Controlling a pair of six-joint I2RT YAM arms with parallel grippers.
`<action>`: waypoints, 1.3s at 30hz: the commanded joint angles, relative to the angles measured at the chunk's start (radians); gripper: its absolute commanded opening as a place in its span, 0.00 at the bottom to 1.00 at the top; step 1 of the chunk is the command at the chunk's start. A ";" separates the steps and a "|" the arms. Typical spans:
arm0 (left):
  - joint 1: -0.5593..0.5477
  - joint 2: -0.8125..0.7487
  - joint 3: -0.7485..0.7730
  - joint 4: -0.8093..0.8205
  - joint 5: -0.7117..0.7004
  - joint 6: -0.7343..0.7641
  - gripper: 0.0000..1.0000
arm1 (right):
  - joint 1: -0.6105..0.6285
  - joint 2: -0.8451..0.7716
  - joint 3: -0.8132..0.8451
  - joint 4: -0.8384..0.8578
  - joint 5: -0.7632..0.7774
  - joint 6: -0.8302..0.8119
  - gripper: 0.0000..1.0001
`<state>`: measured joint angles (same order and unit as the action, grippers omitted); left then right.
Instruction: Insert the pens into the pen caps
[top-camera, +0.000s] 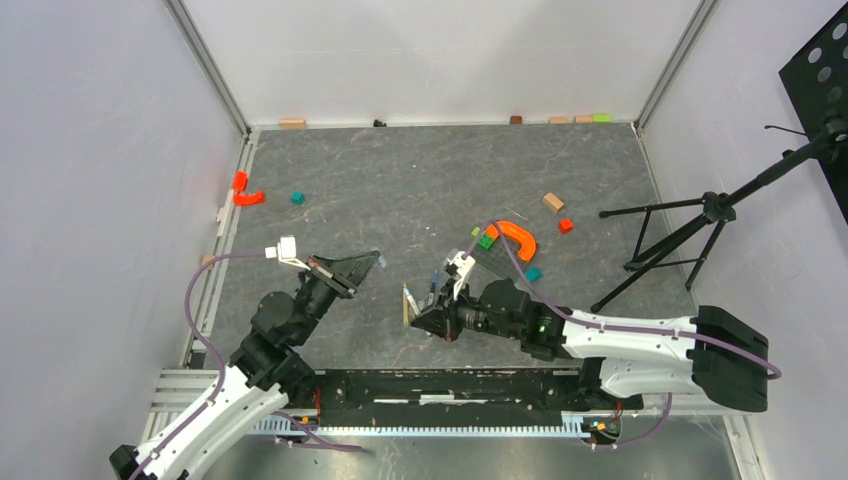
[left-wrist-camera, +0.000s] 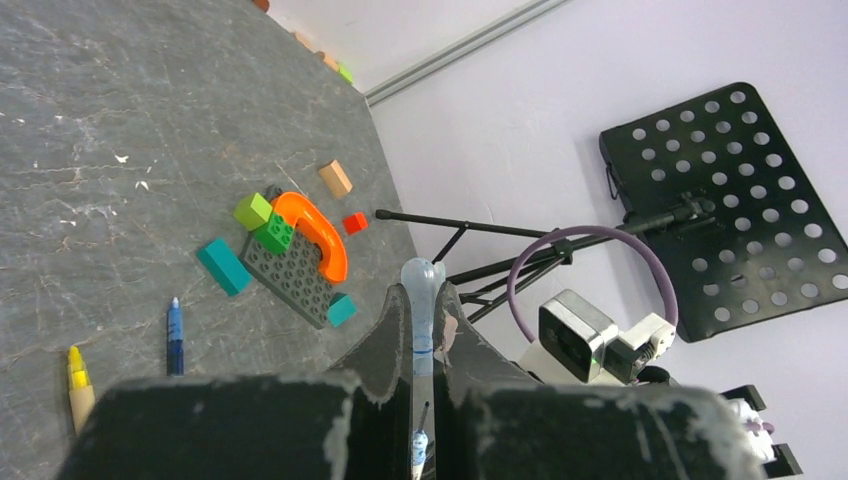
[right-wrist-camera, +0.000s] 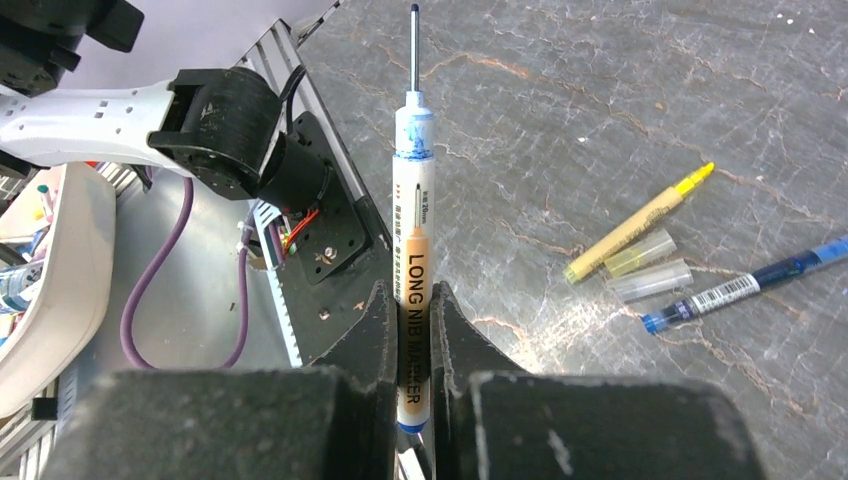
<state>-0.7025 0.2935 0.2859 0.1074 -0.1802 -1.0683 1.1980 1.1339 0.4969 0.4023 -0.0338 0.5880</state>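
Pen and cap are both lifted off the grey marbled surface (top-camera: 400, 180): the right gripper (right-wrist-camera: 411, 295) is clamped on the white-barrelled, blue-ended long-nib marker (right-wrist-camera: 412, 200), and at its 10 o'clock the left gripper (left-wrist-camera: 421, 300) pinches a translucent plastic cap (left-wrist-camera: 422, 280), so next comes lining up nib and cap mouth.

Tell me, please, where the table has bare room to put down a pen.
The widest bare patch is the far middle of the table, bordered by the teal cube on the left and the tan block on the right. It is crowded around the orange arch with its green blocks, and where the yellow pen and blue pen lie.
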 joint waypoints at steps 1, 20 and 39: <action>0.000 0.003 -0.026 0.110 0.035 0.041 0.02 | 0.007 0.041 0.081 0.027 -0.013 -0.037 0.00; 0.000 0.040 -0.025 0.138 0.064 0.018 0.02 | 0.008 0.041 0.109 0.015 0.000 -0.042 0.00; 0.000 0.037 -0.022 0.149 0.080 0.012 0.02 | 0.008 0.061 0.155 -0.023 0.023 -0.061 0.00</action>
<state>-0.7025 0.3405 0.2600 0.2115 -0.1093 -1.0683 1.1980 1.1912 0.6094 0.3710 -0.0238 0.5472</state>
